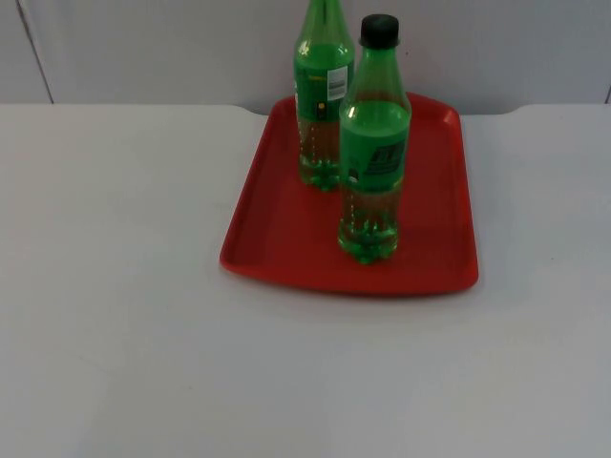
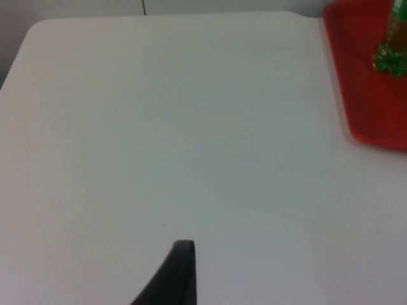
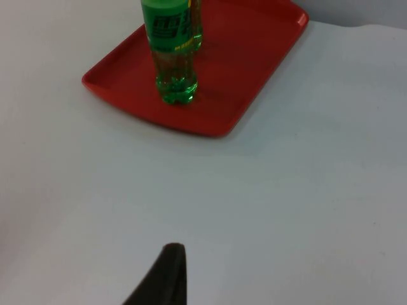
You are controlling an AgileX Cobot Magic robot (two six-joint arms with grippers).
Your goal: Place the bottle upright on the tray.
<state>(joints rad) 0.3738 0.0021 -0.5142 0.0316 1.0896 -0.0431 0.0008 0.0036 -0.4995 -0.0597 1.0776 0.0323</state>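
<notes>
Bottle (image 1: 371,153) upright on tray (image 1: 277,239), black cap (image 1: 379,30)

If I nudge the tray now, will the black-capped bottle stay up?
Probably not for long. The black-capped bottle stands tall on a narrow lobed base on the red tray, so it likely tips. Liquid looks nearly full, adding weight. The smooth tray may let it slide.

It looks like a lab test bench: a plain white table (image 1: 124,315) ends at a grey partition wall (image 1: 143,48), and a red tray (image 1: 277,248) stands on it with two green bottles (image 1: 372,143) upright.
</notes>
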